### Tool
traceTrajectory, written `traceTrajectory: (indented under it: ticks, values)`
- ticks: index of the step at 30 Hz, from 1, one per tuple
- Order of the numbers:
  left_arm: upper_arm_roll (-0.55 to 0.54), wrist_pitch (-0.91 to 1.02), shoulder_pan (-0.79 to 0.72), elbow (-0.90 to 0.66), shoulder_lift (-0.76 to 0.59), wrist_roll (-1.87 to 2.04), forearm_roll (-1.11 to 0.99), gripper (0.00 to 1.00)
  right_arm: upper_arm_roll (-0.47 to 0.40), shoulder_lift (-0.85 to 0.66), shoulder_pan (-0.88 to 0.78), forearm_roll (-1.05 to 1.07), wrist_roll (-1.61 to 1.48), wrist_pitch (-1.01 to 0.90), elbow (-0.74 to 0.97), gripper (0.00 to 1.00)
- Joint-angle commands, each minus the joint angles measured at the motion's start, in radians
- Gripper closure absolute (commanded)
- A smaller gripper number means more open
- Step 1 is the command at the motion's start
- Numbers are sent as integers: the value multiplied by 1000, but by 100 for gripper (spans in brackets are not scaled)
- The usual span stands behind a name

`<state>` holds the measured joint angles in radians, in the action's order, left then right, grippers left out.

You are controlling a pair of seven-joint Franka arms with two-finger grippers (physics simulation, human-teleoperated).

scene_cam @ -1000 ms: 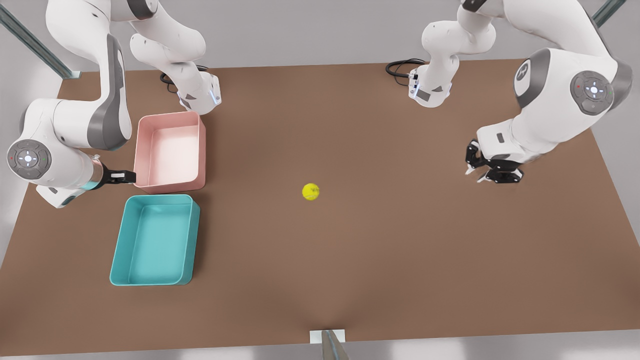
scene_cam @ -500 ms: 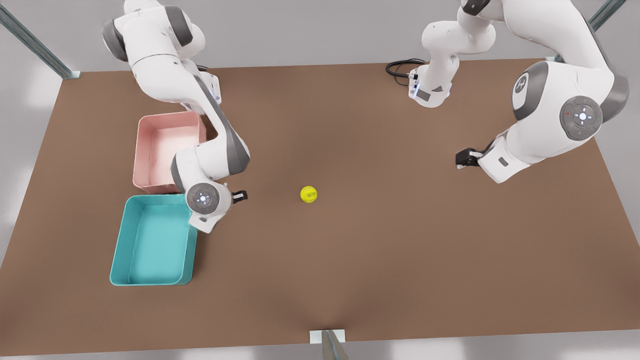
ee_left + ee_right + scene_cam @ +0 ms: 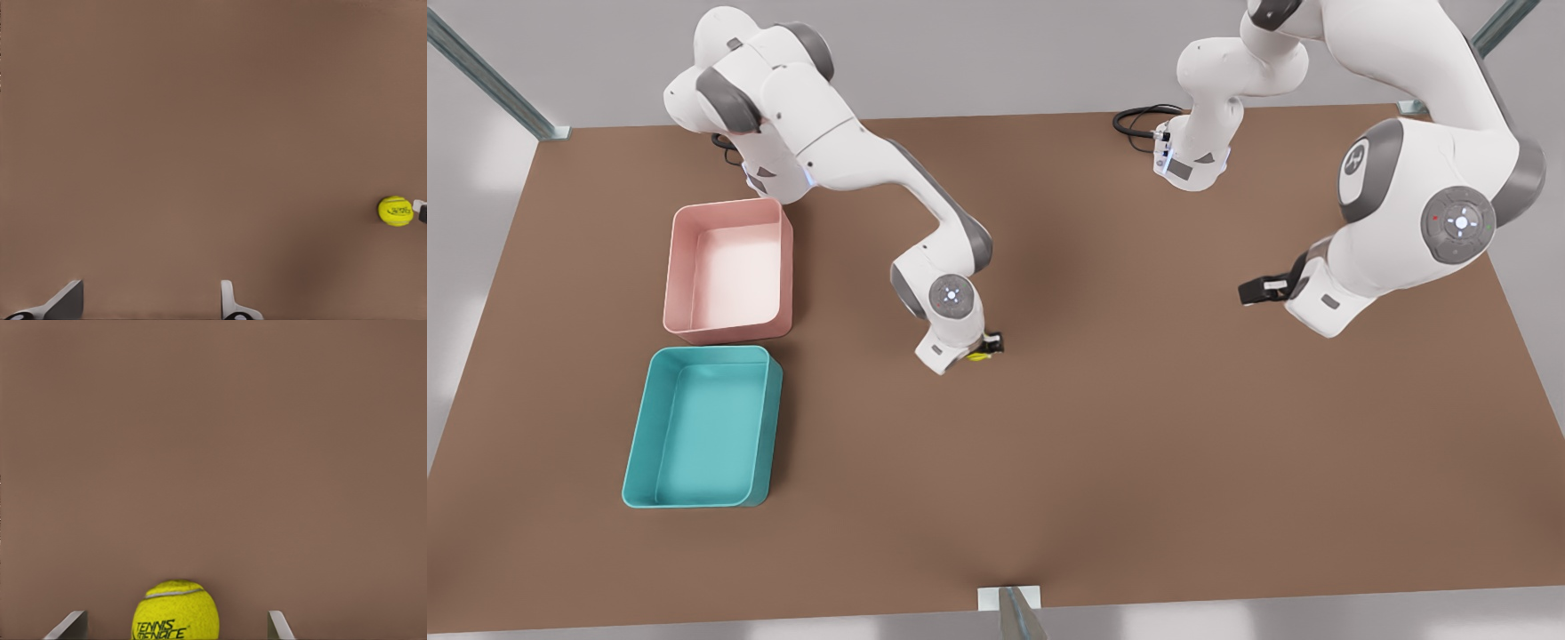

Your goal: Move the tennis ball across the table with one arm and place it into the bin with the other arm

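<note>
The tennis ball [image 3: 175,608] is yellow-green with black lettering and rests on the brown table [image 3: 1138,427] near its middle. My right gripper [image 3: 175,627] is open around it, one finger on each side and neither touching. In the front view this gripper [image 3: 987,346] hangs from the arm on the front view's left and hides most of the ball [image 3: 980,357]. My left gripper [image 3: 1254,290] hovers open and holds nothing, far off toward the front view's right. From its wrist my left gripper [image 3: 148,303] sees the ball [image 3: 395,211] at a distance. The teal bin [image 3: 640,436] stands at the front view's left.
A pink tray [image 3: 679,267] stands just behind the teal bin, both well apart from the ball. Black cables [image 3: 1138,120] lie at the table's far edge by one arm's base. A metal post [image 3: 1018,618] rises at the near edge.
My right arm swung from beside the trays across the table to the ball and lowered its gripper over it. The ball drifted slightly. My left gripper turned and shifted a little.
</note>
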<state>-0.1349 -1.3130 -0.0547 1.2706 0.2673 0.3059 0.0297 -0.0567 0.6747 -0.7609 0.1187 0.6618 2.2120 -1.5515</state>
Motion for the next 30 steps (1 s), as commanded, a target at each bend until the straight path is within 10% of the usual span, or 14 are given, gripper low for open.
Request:
traceTrajectory:
  ticks: [1,30]
  values:
    - [0,0,3,0,1,154,-1,0,0,-3,-2,16,435,159,-36,0]
    - [0,3,4,0,9,154,3,0,1,88,-74,-8,386,187,-94,0]
